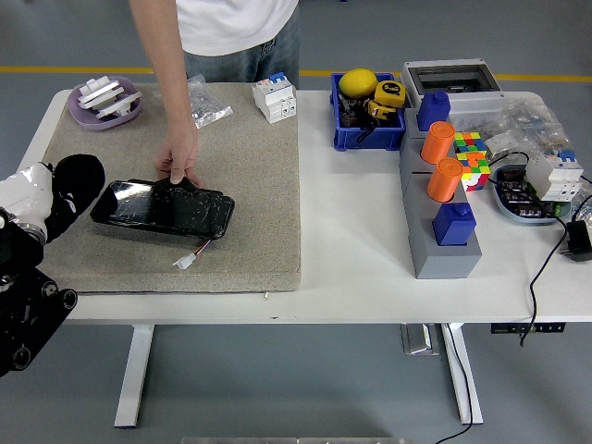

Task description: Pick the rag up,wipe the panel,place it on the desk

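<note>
A glossy black panel [163, 208] lies flat on the beige mat [250, 194], with a small white connector [184, 261] at its near edge. My left hand [48, 197], white with a black arm, sits at the mat's left edge, shut on a black rag [76, 178]. The rag is just left of the panel and apart from it. A person stands at the far side and presses a hand [178, 159] on the panel's far edge. The right arm is out of sight.
On the mat's far side are a purple dish [104, 104] of white parts, a plastic bag [205, 100] and a white breaker [275, 97]. To the right stand a blue bin [366, 113], a grey unit [442, 231] with orange cylinders, and cables.
</note>
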Controlling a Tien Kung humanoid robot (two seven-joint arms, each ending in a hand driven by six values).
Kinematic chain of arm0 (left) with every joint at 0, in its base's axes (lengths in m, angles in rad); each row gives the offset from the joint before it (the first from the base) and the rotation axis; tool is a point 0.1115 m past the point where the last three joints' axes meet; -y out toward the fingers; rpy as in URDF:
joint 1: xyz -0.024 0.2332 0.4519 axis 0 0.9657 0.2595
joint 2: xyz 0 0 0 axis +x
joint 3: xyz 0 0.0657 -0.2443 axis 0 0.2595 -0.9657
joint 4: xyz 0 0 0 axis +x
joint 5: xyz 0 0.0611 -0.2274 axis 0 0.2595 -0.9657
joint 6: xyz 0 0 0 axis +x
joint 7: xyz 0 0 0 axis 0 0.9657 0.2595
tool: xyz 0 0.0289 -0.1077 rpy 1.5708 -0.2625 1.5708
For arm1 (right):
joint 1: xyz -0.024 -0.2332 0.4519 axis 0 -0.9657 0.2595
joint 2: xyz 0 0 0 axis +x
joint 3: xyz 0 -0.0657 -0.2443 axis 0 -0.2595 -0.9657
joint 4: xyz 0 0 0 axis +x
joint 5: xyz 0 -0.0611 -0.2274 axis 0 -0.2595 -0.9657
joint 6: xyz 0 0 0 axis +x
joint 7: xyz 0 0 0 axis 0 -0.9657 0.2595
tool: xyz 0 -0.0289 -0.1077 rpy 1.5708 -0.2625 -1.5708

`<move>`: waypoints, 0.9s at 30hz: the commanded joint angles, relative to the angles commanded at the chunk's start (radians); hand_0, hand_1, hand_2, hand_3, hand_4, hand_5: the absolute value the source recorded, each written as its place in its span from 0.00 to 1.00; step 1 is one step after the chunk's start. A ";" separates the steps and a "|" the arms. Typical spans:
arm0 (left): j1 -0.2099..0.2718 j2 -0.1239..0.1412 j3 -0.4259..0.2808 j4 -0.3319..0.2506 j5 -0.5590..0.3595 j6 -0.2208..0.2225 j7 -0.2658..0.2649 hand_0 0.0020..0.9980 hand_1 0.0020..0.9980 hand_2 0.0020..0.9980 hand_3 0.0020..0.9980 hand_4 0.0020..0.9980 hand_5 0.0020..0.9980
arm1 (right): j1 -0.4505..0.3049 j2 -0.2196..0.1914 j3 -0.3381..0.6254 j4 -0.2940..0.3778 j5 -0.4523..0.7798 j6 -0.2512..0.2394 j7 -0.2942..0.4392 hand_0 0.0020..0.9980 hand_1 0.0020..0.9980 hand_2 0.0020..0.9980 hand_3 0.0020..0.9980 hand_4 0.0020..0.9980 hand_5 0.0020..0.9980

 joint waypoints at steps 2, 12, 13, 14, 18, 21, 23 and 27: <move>-0.008 0.005 0.001 0.009 -0.010 0.004 -0.005 0.30 0.43 0.53 0.50 0.26 0.00 | 0.001 0.001 -0.001 0.000 0.001 0.000 -0.001 0.75 0.62 0.63 0.56 0.92 0.42; -0.058 0.023 0.031 0.099 -0.085 0.008 -0.079 0.31 0.44 0.54 0.50 0.24 0.00 | 0.006 0.002 -0.003 0.001 0.001 -0.003 -0.003 0.75 0.62 0.63 0.56 0.92 0.42; -0.061 0.025 0.034 0.108 -0.095 0.003 -0.092 0.31 0.44 0.54 0.50 0.24 0.00 | 0.006 0.002 -0.003 0.001 0.001 -0.003 -0.003 0.75 0.62 0.63 0.56 0.92 0.42; -0.066 0.028 0.040 0.119 -0.102 0.001 -0.107 0.41 0.49 0.55 0.53 0.39 0.00 | 0.006 0.002 -0.003 0.001 0.001 -0.003 -0.003 0.75 0.62 0.63 0.56 0.92 0.42; -0.076 0.040 0.057 0.155 -0.126 -0.021 -0.154 0.41 0.49 0.55 0.53 0.39 0.00 | 0.007 0.002 -0.004 0.001 0.001 -0.004 -0.004 0.75 0.62 0.63 0.56 0.92 0.42; -0.079 0.046 0.063 0.161 -0.129 -0.032 -0.170 0.58 0.57 0.59 0.57 0.61 0.00 | 0.007 0.002 -0.003 0.001 0.001 -0.004 -0.005 0.75 0.62 0.63 0.56 0.92 0.42; -0.081 0.048 0.066 0.163 -0.129 -0.044 -0.172 0.58 0.57 0.59 0.57 0.61 0.00 | 0.007 0.003 -0.002 0.000 0.001 -0.004 -0.005 0.75 0.62 0.63 0.56 0.92 0.42; -0.079 0.048 0.064 0.158 -0.125 -0.066 -0.164 0.68 0.69 0.62 0.57 0.66 0.00 | 0.008 0.003 -0.001 0.000 0.001 -0.004 -0.004 0.75 0.62 0.63 0.56 0.92 0.42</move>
